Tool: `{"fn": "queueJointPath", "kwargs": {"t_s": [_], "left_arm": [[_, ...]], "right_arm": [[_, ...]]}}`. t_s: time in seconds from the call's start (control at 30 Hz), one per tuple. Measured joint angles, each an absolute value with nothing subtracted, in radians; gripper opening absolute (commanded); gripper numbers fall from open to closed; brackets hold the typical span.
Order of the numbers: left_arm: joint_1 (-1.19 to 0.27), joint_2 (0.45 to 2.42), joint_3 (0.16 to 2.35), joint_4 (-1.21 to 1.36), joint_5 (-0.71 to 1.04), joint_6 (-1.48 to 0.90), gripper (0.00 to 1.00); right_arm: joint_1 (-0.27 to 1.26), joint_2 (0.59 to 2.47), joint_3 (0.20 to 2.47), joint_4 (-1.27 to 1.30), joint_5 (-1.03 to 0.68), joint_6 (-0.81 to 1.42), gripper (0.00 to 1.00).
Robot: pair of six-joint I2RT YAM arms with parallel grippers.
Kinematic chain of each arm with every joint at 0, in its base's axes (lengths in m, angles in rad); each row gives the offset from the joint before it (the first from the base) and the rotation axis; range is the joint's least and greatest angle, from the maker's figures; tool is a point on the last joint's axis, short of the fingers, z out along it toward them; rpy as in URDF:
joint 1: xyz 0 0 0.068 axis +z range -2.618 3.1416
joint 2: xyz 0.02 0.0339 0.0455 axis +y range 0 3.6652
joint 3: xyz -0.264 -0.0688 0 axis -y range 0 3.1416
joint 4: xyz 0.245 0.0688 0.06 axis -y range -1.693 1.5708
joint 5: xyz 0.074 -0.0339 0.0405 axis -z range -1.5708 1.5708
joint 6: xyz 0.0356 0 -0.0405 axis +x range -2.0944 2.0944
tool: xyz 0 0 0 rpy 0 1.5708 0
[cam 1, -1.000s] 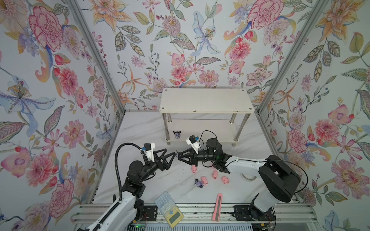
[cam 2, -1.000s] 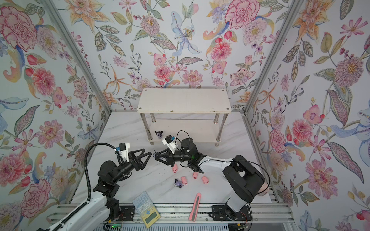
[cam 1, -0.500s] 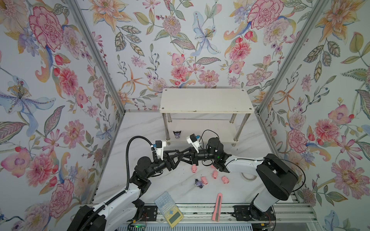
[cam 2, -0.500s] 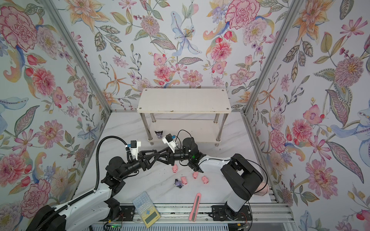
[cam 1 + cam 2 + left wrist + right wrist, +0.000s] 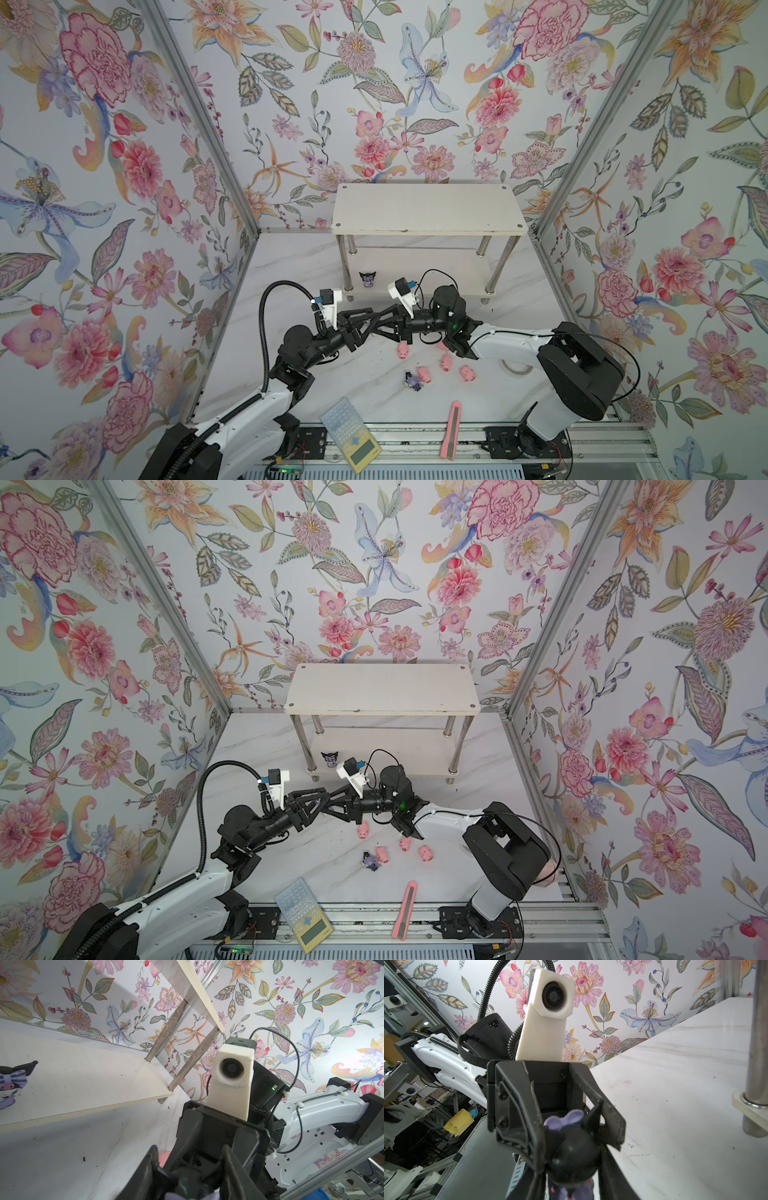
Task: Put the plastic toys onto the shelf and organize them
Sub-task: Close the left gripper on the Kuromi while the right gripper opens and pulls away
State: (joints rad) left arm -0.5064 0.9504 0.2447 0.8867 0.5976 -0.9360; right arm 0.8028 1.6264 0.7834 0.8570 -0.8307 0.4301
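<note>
At the front edge of the white worktop [image 5: 374, 409], furthest left, a pale blue-and-yellow calculator [image 5: 351, 436] lies partly over the frame rail. Above it the left arm reaches toward the middle. The left gripper [image 5: 372, 321] is drawn in narrow around a black-and-purple figurine [image 5: 571, 1157]. In the right wrist view its two fingers [image 5: 536, 1130] flank the toy's round black head, with one pointed ear against the far finger and the lilac bow between them. It looks clamped on the head, though how firmly cannot be told. The figurine hangs in the air above the worktop, in front of the shelf [image 5: 428, 208]. The shelf's lower board carries a second figurine [image 5: 368, 278], standing upright near the front left leg. From the other side the right gripper [image 5: 377, 322] meets the left one tip to tip and grasps the same toy lower down. Its partly spread fingers [image 5: 610, 1178] press on the purple body below the head, so both grippers have hold of it at once. Further right, on the worktop beneath the right arm, four pink pigs [image 5: 424, 374] lie scattered, the leftmost pig [image 5: 402, 352] closest to the grippers. A third figurine [image 5: 412, 380] lies tipped over just beside one of them. A pink utility knife [image 5: 451, 430] lies at the front edge, right of the calculator.
</note>
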Motion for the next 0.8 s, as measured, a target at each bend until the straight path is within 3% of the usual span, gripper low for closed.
{"fn": "queueJointPath", "kwargs": {"t_s": [0.13, 0.3, 0.33, 0.53, 0.8], "left_arm": [[-0.507, 0.95, 0.245, 0.878, 0.598, -0.933, 0.28], [-0.51, 0.939, 0.248, 0.833, 0.594, -0.916, 0.21], [-0.511, 0.934, 0.249, 0.822, 0.587, -0.908, 0.19], [-0.511, 0.91, 0.266, 0.788, 0.531, -0.86, 0.08], [-0.513, 0.91, 0.267, 0.717, 0.439, -0.804, 0.07]], "right_arm": [[0.804, 1.623, 0.784, 0.836, -0.83, 0.418, 0.14], [0.807, 1.621, 0.784, 0.803, -0.825, 0.402, 0.5], [0.808, 1.621, 0.784, 0.796, -0.817, 0.4, 0.53], [0.808, 1.623, 0.785, 0.764, -0.781, 0.397, 0.6], [0.807, 1.625, 0.785, 0.687, -0.72, 0.368, 0.68]]}}
